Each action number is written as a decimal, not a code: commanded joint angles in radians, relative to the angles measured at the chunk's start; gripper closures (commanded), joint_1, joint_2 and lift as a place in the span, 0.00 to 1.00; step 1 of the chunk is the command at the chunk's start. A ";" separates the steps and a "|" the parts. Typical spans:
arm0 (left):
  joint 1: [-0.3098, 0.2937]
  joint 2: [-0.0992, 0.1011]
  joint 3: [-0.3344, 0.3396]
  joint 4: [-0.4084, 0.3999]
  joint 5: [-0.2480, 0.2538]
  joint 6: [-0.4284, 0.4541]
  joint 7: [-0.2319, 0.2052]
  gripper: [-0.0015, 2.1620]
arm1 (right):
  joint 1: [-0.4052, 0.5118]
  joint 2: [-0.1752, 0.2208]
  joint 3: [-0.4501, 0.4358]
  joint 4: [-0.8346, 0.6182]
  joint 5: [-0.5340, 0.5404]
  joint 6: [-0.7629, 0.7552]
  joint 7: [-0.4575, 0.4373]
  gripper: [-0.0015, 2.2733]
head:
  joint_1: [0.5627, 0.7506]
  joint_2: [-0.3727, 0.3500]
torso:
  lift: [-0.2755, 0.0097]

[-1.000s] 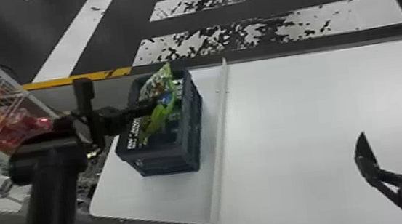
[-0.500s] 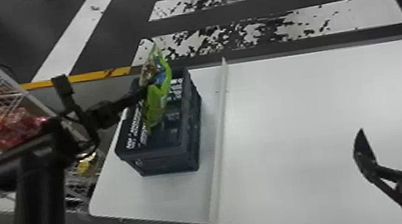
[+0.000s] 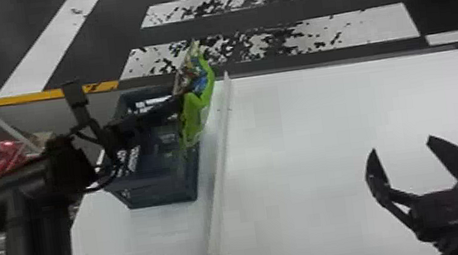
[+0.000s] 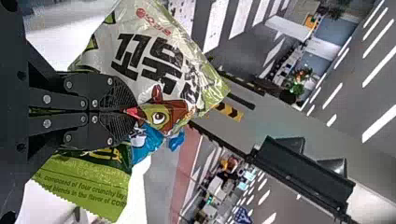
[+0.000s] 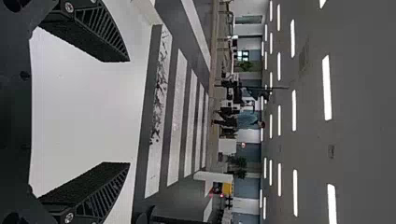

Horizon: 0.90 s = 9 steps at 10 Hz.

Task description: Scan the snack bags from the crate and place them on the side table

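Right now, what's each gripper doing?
Left gripper: closed, holding the green snack bag.
Right gripper: open, holding nothing.

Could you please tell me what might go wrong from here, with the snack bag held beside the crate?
The left gripper pinches the snack bag between its fingers, with both ends of the bag free, so it might pivot or slip. In the head view, the bag's lower end overlaps the crate's right side; it could snag there if carried low. The raised strip right of the crate might also catch it.
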 commanded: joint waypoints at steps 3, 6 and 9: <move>0.009 -0.095 -0.166 -0.023 0.028 0.002 0.035 0.99 | 0.008 0.000 -0.001 -0.006 0.000 -0.004 0.000 0.04 | 0.70 0.66 | 0.79; 0.012 -0.175 -0.330 0.017 -0.007 -0.025 0.096 0.99 | 0.015 0.000 -0.003 -0.018 0.000 -0.007 -0.008 0.04 | 0.70 0.49 | 0.79; 0.014 -0.224 -0.466 0.122 -0.053 -0.117 0.144 0.99 | 0.018 0.000 -0.003 -0.024 0.000 -0.007 -0.028 0.04 | 0.70 0.32 | 0.79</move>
